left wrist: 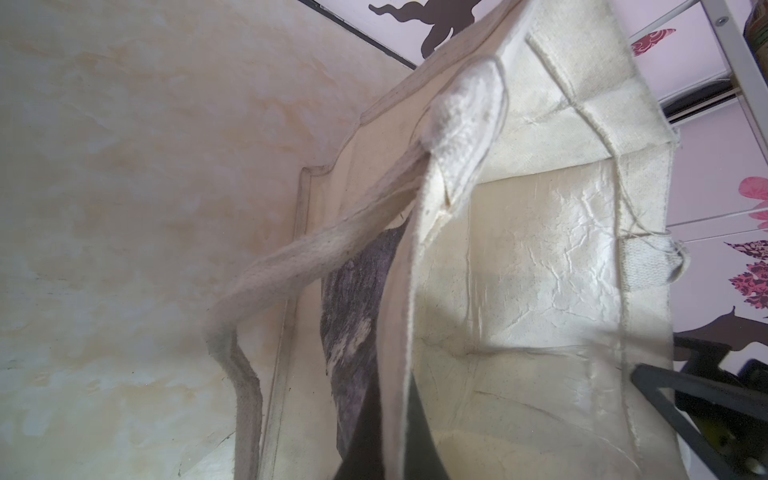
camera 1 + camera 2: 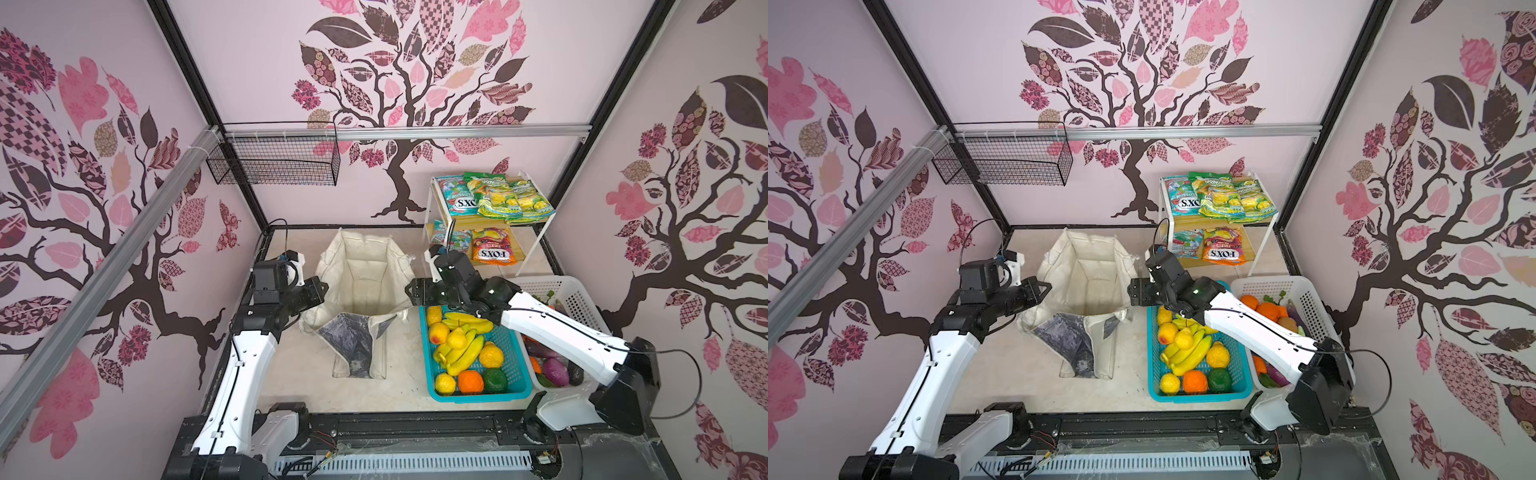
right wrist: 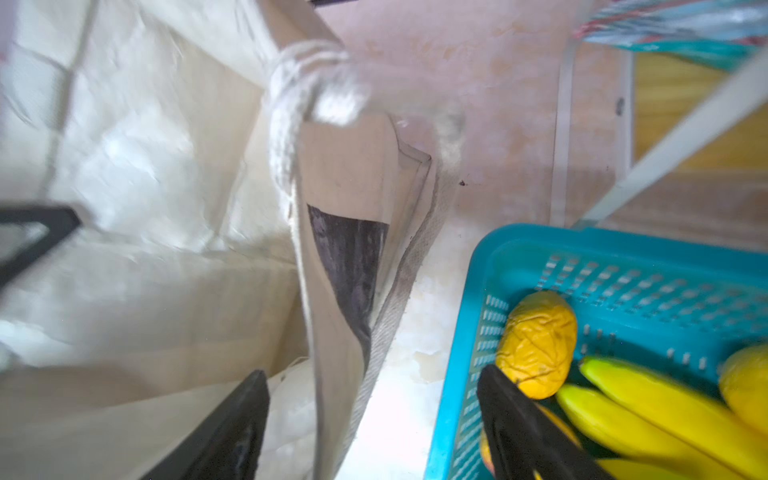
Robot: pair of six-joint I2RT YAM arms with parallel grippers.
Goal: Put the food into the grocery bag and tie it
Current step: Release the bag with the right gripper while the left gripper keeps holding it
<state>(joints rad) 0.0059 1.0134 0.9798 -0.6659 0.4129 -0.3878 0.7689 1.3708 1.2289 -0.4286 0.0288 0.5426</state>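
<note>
The cream grocery bag [image 2: 365,266] [image 2: 1088,266] stands open mid-table, its dark painted front folded down, and only cloth shows inside. My left gripper [image 2: 321,287] [image 2: 1045,287] is shut on the bag's left rim; in the left wrist view the rim [image 1: 399,332] runs into the closed jaws of the left gripper [image 1: 392,436]. My right gripper [image 2: 410,291] [image 2: 1130,291] [image 3: 374,374] is open and straddles the bag's right wall [image 3: 328,316], holding nothing. Food lies in the teal basket [image 2: 473,398]: yellow bananas [image 2: 461,353] [image 3: 665,411] and round fruits. Snack packets [image 2: 494,195] lie on the shelf.
A white wire shelf [image 2: 540,232] stands at the back right with more packets on its lower level. A white basket [image 2: 552,286] of vegetables sits right of the teal one, under my right arm. A black wire basket [image 2: 274,160] hangs on the back rail.
</note>
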